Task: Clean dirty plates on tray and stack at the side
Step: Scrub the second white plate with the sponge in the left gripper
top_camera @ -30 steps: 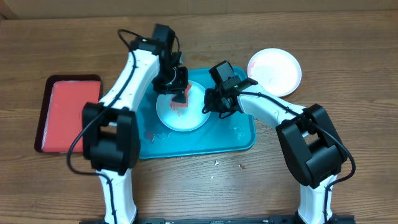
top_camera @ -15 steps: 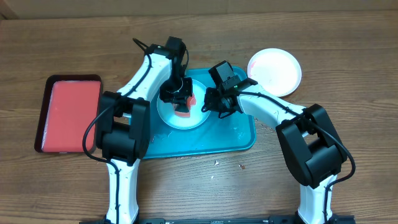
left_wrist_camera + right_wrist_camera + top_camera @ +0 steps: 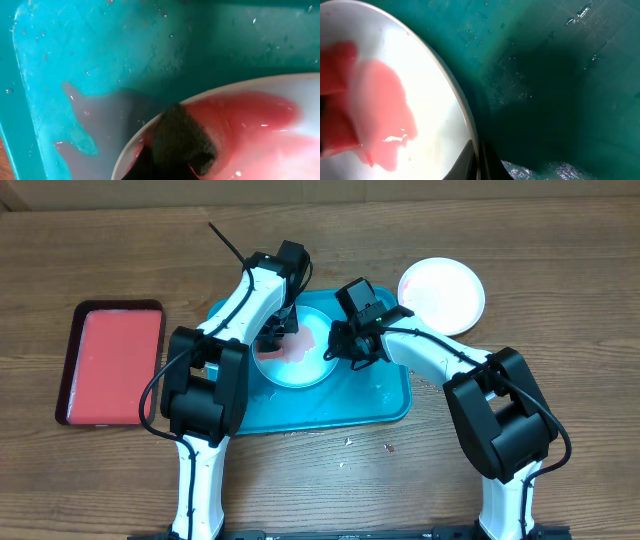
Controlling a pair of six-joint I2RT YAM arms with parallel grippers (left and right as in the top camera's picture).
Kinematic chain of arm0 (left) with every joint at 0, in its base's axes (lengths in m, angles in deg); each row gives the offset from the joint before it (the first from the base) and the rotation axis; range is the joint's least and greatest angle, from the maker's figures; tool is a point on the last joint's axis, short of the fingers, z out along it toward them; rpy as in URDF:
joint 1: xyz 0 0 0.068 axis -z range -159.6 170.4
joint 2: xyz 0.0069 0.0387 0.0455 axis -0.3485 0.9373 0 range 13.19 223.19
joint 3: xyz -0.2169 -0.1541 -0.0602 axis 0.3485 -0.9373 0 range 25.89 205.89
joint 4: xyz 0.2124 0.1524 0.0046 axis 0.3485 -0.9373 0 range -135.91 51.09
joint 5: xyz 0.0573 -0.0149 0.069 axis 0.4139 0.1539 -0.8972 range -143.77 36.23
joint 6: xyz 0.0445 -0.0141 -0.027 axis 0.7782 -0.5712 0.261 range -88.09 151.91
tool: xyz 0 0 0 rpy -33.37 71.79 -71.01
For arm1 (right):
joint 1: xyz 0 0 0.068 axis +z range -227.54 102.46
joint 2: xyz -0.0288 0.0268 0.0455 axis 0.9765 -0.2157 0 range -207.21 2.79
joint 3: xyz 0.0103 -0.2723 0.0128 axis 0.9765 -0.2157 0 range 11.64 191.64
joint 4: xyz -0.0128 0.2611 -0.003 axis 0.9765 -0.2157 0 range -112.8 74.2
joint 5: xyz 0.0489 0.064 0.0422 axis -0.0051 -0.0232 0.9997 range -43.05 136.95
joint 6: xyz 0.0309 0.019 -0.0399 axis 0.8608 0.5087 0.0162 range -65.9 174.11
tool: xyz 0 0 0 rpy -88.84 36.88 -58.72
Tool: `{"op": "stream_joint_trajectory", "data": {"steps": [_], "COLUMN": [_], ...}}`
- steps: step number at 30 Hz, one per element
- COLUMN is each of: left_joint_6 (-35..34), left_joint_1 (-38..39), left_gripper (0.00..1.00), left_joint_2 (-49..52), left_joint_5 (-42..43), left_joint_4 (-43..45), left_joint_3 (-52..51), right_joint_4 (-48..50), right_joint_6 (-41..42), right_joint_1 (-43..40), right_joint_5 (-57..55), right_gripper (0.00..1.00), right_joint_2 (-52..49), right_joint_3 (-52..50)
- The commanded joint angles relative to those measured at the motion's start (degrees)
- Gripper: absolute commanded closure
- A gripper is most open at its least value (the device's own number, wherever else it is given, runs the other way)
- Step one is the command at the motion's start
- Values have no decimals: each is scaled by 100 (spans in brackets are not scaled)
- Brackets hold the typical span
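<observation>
A pale dirty plate [image 3: 300, 366] lies on the teal tray [image 3: 372, 400], with a pink-red smear over its left half and middle. My left gripper [image 3: 277, 332] is shut on a dark, wet sponge [image 3: 183, 141] pressed onto the plate's [image 3: 280, 125] left side, by the rim, amid red liquid. My right gripper [image 3: 339, 348] is shut on the right rim, and in the right wrist view the fingers [image 3: 492, 167] pinch the edge of the plate [image 3: 420, 75]. A second, white plate [image 3: 442, 295] with faint pink marks sits on the table beyond the tray's far right corner.
A smaller red tray [image 3: 110, 363] with a dark rim lies on the table to the left. Cloudy water pools on the teal tray's floor [image 3: 95, 125] beside the plate. Small crumbs [image 3: 348, 442] dot the wood in front of the tray.
My left gripper has dragged the sponge from the plate's middle to its left side, spreading the red smear into a paler pink film. The right gripper has kept its hold on the rim.
</observation>
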Motion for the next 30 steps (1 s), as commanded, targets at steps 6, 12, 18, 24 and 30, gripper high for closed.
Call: {"op": "stream_joint_trajectory", "data": {"steps": [6, 12, 18, 24, 30], "left_joint_6": [13, 492, 973, 1462, 1307], "left_joint_1": [-2, 216, 415, 439, 234], "left_gripper": [96, 96, 96, 96, 96], "left_joint_2": [319, 319, 319, 319, 319], "left_joint_5": [2267, 2865, 3012, 2973, 1860], "left_joint_4": [616, 562, 319, -210, -492], "left_joint_3": [-37, -39, -39, -39, -39], "right_joint_4": [-92, -92, -85, -94, -94], "right_joint_6": [46, 44, 46, 46, 44], "right_joint_1": [-48, -48, -48, -48, -48], "right_joint_5": [-522, -525, -522, -525, -522], "right_gripper": [96, 96, 96, 96, 96], "right_joint_2": [-343, -343, -343, -343, -343], "right_joint_3": [-114, -114, -114, -114, -114]}}
